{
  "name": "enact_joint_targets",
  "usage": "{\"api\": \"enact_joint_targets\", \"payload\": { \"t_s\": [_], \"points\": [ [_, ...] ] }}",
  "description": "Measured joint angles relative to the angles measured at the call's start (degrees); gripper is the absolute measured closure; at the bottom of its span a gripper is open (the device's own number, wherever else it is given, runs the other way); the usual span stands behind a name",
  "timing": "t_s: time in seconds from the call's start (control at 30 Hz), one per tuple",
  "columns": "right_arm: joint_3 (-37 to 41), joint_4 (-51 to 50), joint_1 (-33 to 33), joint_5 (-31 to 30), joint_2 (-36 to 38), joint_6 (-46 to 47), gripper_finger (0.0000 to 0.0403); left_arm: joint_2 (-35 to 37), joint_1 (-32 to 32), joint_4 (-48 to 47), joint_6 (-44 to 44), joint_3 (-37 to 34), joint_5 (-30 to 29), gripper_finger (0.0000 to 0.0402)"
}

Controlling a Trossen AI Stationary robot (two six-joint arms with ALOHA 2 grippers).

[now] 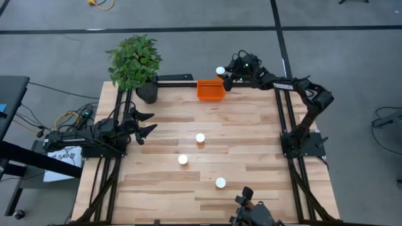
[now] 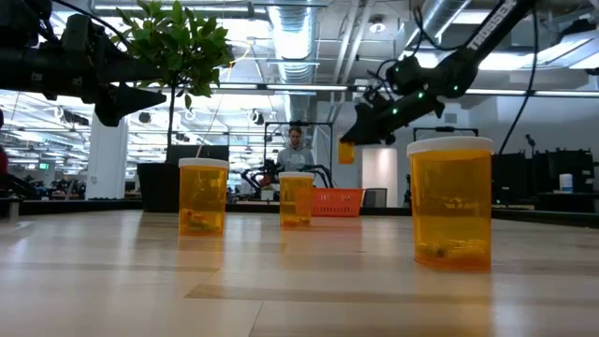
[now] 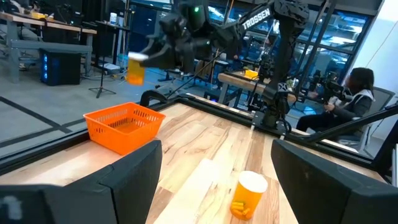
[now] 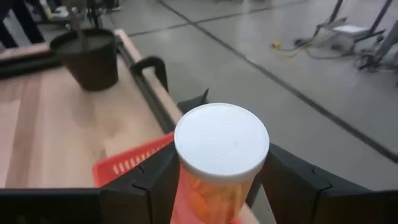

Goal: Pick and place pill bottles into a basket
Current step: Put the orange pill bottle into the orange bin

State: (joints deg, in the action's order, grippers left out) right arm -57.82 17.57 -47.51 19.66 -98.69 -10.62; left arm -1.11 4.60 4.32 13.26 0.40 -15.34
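High view: table, basket at 12 o'clock edge. Right gripper clenched on bottle, 1 o'clock of basket. Left gripper spread, idle at 9. Risk: release off-centre, bottle clips rim, tumbles off.

1. A leafy green plant stands in a black pot at the table's far left corner
2. The wooden table has pale planks and a dark frame
3. A yellow cable lies on the grey floor beyond
4. A seated person shows in the room behind
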Motion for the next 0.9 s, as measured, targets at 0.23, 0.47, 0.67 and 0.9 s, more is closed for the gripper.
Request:
{"api": "enact_joint_targets", "payload": {
  "t_s": [0.23,0.47,0.67,0.9],
  "points": [
    [0.0,2.3,1.7,0.0,-4.4,-1.5,0.0208,0.0,0.0,0.0,0.0,0.0,0.0,0.0109],
    [-0.1,1.6,1.4,-0.1,-5.8,-2.7,0.0208,0.0,0.0,0.0,0.0,0.0,0.0,0.0109],
    [-0.1,-1.1,1.2,0.0,-5.8,-3.5,0.0206,0.0,0.0,0.0,0.0,0.0,0.0,0.0109],
    [-0.1,-2.6,1.2,0.0,-5.8,-4.9,0.0208,0.0,0.0,0.0,0.0,0.0,0.0,0.0109]
  ]
}}
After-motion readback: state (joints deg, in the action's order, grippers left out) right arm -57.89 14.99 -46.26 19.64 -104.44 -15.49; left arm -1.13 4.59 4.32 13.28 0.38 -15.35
